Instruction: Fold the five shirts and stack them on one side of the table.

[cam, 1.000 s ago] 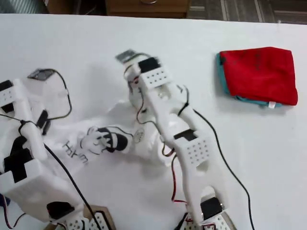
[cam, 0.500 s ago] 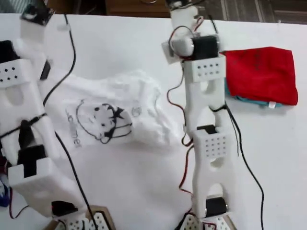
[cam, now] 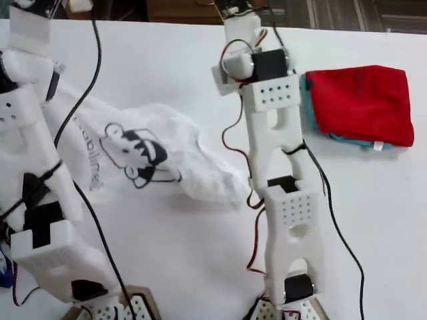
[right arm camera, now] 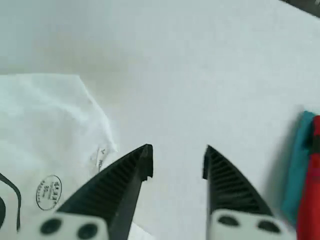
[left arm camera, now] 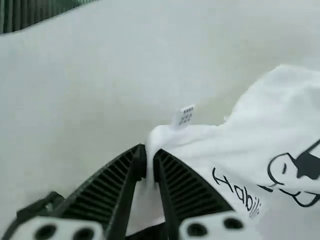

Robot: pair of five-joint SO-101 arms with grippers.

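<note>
While my left fingers [left arm camera: 161, 166] are closed tight on a thin fold at the edge of the white shirt [cam: 143, 157], right by its small sewn tag [left arm camera: 183, 115], my right fingers [right arm camera: 131, 172] stand wide apart with nothing between them, above bare counter [cam: 373, 220]. What matters for my next move is which way the cloth lies from that open pair. In the right wrist view the shirt's border sits just beside one finger and outside the gap, and the red shirt [cam: 360, 100] folded on top of a teal shirt [cam: 309, 100] lies off to the opposite side. From the high view, the white shirt runs slantwise. Its held end is up at the far left corner under my left arm, and its crumpled loose end trails toward the near middle, close against my right arm. My right arm is plainly the nearer one to that loose side. I judge it has to shift toward my left arm and come down on the border before the two of us can stretch the shirt flat. Only two of the five look folded so far, so the job is at an early stage.
</note>
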